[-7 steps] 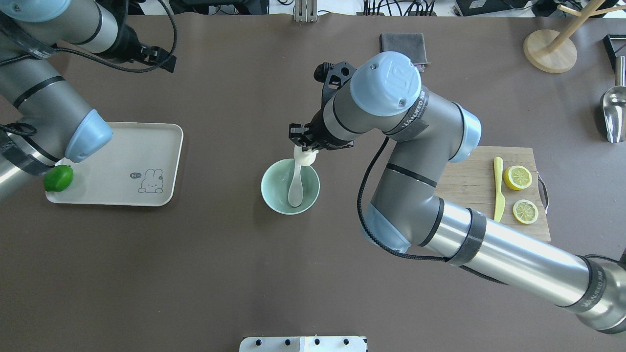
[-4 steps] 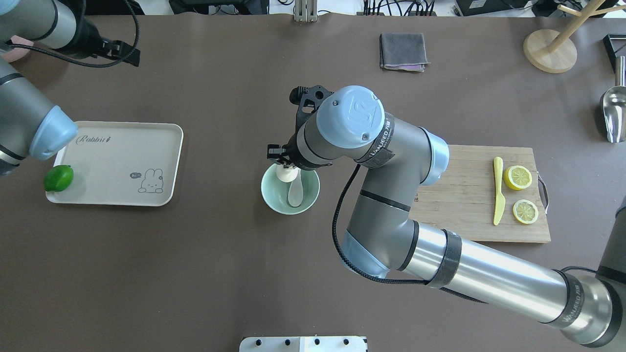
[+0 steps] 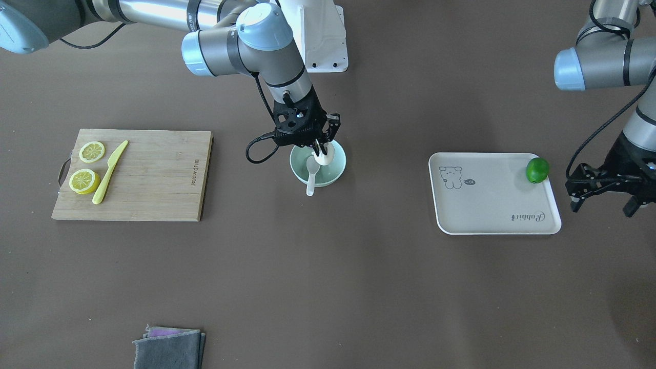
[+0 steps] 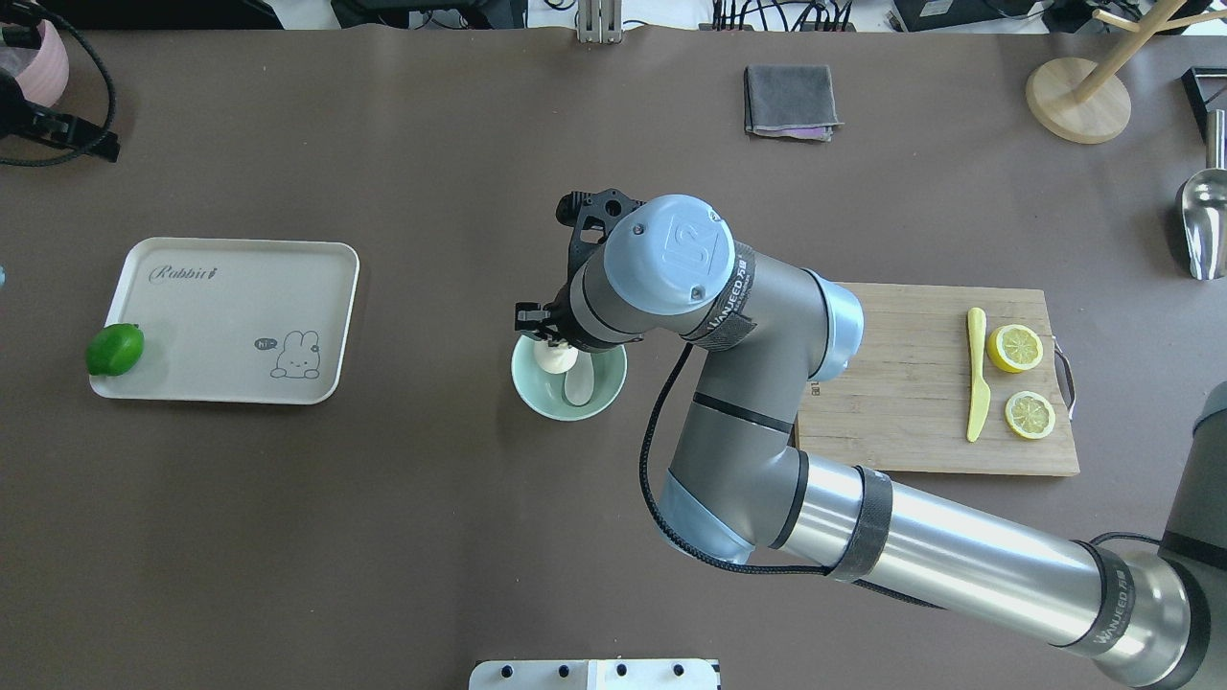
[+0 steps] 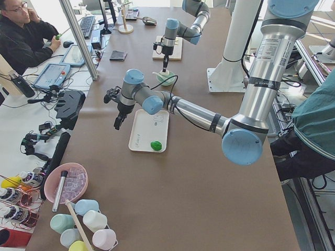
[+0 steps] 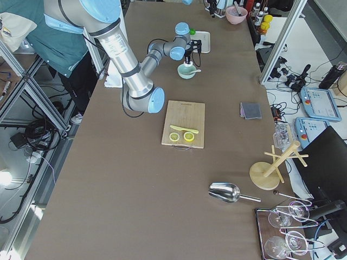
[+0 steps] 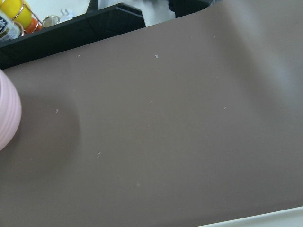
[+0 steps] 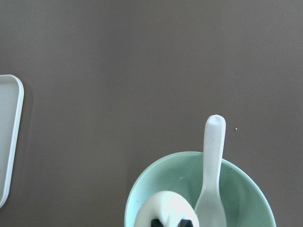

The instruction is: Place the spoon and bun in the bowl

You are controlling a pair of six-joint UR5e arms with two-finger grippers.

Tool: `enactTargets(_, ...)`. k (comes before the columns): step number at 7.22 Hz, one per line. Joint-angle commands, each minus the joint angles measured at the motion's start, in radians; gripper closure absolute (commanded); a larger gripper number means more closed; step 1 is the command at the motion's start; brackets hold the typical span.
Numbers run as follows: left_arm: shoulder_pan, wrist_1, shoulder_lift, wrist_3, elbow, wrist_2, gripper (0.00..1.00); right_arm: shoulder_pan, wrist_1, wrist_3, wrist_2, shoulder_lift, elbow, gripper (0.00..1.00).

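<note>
The pale mint-green bowl (image 4: pixel 537 395) stands mid-table; it also shows in the front-facing view (image 3: pixel 339 168) and the right wrist view (image 8: pixel 142 187). The white spoon (image 4: pixel 579 386) lies in it, with its handle (image 3: pixel 309 188) over the rim. My right gripper (image 3: pixel 322 148) is opening to release the white bun (image 4: pixel 554 358) low inside the bowl beside the spoon (image 8: pixel 211 161). The bun (image 8: pixel 165 207) fills the bottom of the right wrist view. My left gripper (image 3: pixel 600 204) is open and empty, beyond the tray's end far from the bowl.
A cream tray (image 4: pixel 230 287) holds a green lime (image 4: pixel 115 349). A wooden cutting board (image 4: pixel 911 383) carries a yellow knife (image 4: pixel 976 374) and two lemon slices (image 4: pixel 1014 347). A grey cloth (image 4: pixel 789 100), a metal scoop (image 4: pixel 1203 225) and a pink bowl (image 7: pixel 7 118) stand further off.
My right gripper has moved left and down, bringing the bun from the bowl's far rim into the bowl. My left arm has pulled away to the table's far left.
</note>
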Motion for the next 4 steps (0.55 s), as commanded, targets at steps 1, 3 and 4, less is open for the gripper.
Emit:
enactTargets(1, -0.086, 0.012, 0.036, 0.137, 0.004, -0.050, 0.02, 0.053, -0.010, -0.123, 0.020, -0.078, 0.093, 0.00)
enactTargets(3, -0.118, 0.014, 0.063, 0.161, 0.004, -0.050, 0.02, 0.172, -0.018, -0.268, 0.098, -0.236, 0.213, 0.00)
enactTargets(4, -0.150, 0.041, 0.063, 0.161, 0.005, -0.067, 0.02, 0.328, -0.044, -0.273, 0.301, -0.273, 0.210, 0.00)
